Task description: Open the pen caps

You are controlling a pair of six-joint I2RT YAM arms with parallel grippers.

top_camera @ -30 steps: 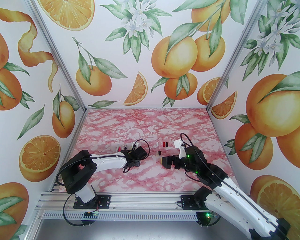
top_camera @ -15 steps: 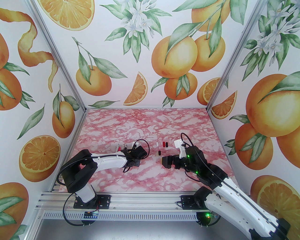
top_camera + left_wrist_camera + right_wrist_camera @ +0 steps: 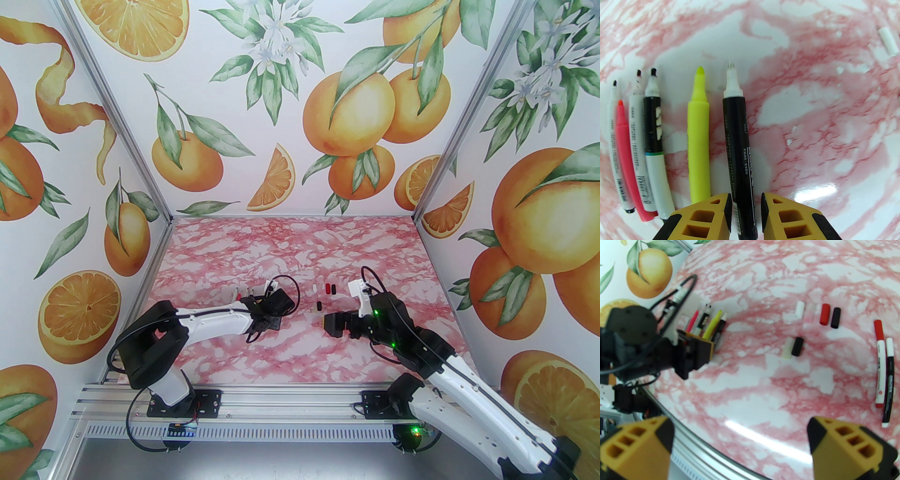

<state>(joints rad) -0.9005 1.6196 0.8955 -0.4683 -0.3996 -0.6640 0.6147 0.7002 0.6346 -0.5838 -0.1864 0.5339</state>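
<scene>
Several uncapped pens (image 3: 656,140) lie side by side, tips pointing away: thin white, pink, white, black-and-white, yellow (image 3: 698,140) and black (image 3: 738,140). My left gripper (image 3: 745,211) straddles the black pen's rear end, slightly open, with a thin gap on the right side; the pen rests on the table. Loose pen caps lie mid-table: white (image 3: 799,309), clear (image 3: 810,311), red (image 3: 825,314), black (image 3: 835,317), pale yellow (image 3: 788,348) and black (image 3: 797,346). My right gripper (image 3: 740,441) hovers wide open near them (image 3: 328,323), holding nothing.
Two capped pens lie at the right: a white one with a red cap (image 3: 880,366) and a black one (image 3: 888,383). The pink marble tabletop (image 3: 290,243) is walled left, right and back. The aluminium rail (image 3: 281,403) runs along the near edge.
My left gripper's jaws have parted a little around the black pen, and the left arm has shifted slightly back. The right arm has not moved.
</scene>
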